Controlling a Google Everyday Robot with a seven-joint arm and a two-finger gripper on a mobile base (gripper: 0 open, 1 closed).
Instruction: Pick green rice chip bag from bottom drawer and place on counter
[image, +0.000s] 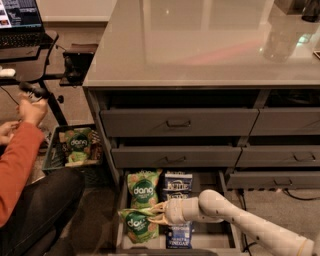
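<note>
Pinching green rice chip bag (136, 225) by its top, hand (156, 213) in bottom drawer (202, 240), blue bag (179, 236) part-hidden beneath, glossy worktop (200, 50) above.

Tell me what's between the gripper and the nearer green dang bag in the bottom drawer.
Nothing: in the camera view the gripper touches the top edge of that green rice chip bag.

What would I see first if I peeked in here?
A white robot arm reaches into the open bottom drawer, its pincer right at the top edge of a green rice chip bag. A second green bag and blue Kettle bags lie there too. At the left sits a person in a red sleeve.
</note>
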